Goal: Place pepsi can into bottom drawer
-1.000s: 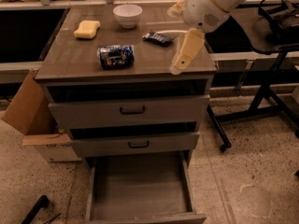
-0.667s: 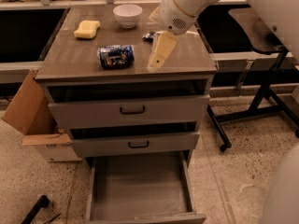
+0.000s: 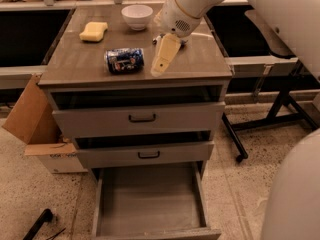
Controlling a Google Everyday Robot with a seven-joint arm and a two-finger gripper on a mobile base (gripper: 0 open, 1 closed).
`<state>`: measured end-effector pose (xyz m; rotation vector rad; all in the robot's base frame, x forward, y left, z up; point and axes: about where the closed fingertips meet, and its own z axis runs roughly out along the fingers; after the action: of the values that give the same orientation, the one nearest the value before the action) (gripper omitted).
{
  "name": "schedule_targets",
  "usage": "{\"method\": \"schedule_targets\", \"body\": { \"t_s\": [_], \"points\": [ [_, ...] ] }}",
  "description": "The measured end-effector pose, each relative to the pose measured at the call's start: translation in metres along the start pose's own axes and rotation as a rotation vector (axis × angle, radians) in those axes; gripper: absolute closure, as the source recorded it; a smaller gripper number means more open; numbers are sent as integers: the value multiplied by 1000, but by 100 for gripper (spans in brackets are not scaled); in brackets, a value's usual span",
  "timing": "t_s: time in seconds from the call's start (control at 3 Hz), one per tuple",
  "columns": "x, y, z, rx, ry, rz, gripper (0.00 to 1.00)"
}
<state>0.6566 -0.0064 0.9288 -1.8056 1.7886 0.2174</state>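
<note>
The arm enters from the upper right and angles down and to the left over the bench [image 3: 202, 59], its white wrist housing above the rear half of the top. The gripper [image 3: 160, 68] slopes downward toward the front edge, and its cream tip is well above the surface. It is just to the right of the pepsi can [image 3: 124, 60], with a narrow gap between them. Only one tapered cream shape is seen from this angle, so whether the jaws are wide or narrow cannot be told; they hold nothing. The pepsi can lies on its side near the front of the bench, left of centre. Its long axis runs left to right, roughly parallel to the front edge, with one silver end facing left and the other facing the gripper. The bottom drawer [image 3: 150, 199] is pulled fully out, its plain grey floor exposed. A white bowl [image 3: 137, 15] and a yellow sponge [image 3: 93, 31] sit toward the rear of the bench, well apart from the can.
</note>
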Motion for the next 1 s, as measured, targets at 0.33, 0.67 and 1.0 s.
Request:
{"method": "schedule_targets", "body": {
  "t_s": [0.33, 0.67, 1.0],
  "points": [
    [-10, -15, 25, -18, 22, 19, 0],
    [-21, -26, 46, -32, 47, 37, 0],
    [-30, -30, 66, -39, 71, 50, 0]
  ]
}}
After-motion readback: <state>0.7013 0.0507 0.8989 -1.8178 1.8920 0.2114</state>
